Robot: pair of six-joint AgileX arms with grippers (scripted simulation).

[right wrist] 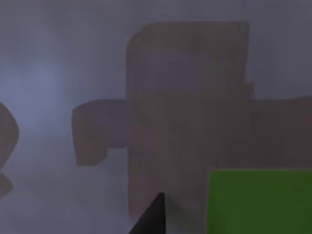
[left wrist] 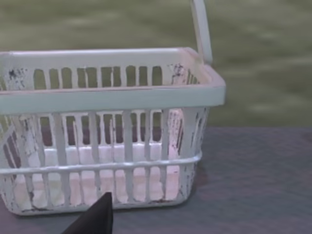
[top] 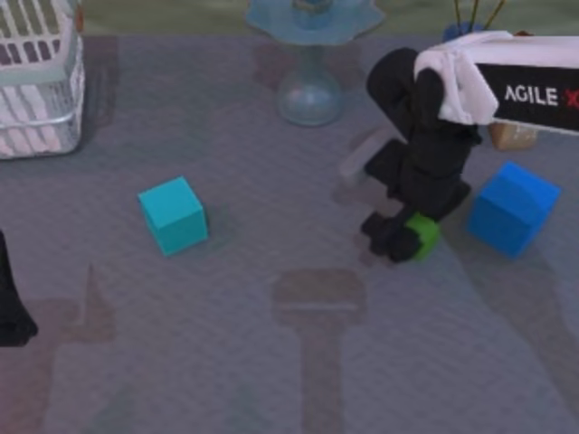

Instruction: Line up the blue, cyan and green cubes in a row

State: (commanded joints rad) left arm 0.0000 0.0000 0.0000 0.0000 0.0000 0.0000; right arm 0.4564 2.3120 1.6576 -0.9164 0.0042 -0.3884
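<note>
Right gripper (top: 404, 237) on green cube (top: 422, 237) — half hidden.

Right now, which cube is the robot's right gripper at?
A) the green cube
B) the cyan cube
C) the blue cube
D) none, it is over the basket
A: in the top view the right gripper is down at the green cube, while the blue cube sits apart to its right and the cyan cube lies far off on the table's left.
</note>
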